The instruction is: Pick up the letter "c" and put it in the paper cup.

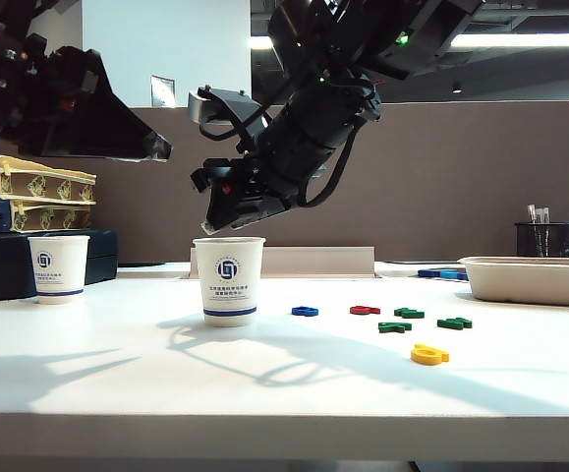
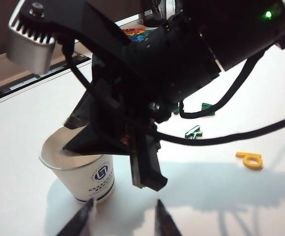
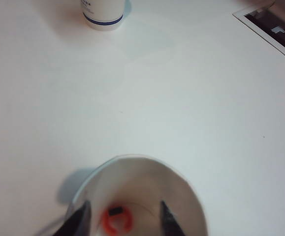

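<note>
Right gripper (image 3: pixel 125 219) hangs directly over the paper cup (image 1: pixel 229 280), pointing down into its mouth. Jaws spread apart, nothing between them. The letter "c" (image 3: pixel 117 220) lies flat on the cup's floor, orange-red ring with a small dark mark on it; the right wrist view shows it between the two fingertips (image 3: pixel 79 219) but below them, no contact visible.

In the exterior view the right arm reaches across to the middle of the table (image 1: pixel 284 374); the gripper tip sits just above the cup rim. From the left wrist view one finger appears to dip inside the rim, though the dark housing blocks most of that, so it can't be confirmed.

Left gripper (image 2: pixel 124 219) is held high on the left side, well apart from the cup, looking down at it from above. Its jaws stand open and empty; only the two tips show.

Second cup (image 1: pixel 58 267) stands upright far left, near a stack of boxes (image 1: pixel 30 193).

Loose letters right of the paper cup, all flat on the table: blue letter (image 1: pixel 305 311), darker red letter (image 1: pixel 365 310), three green letters (image 1: pixel 409 313), yellow letter (image 1: pixel 428 354) nearest the front edge. White tray (image 1: pixel 530 279) at the far right.
</note>
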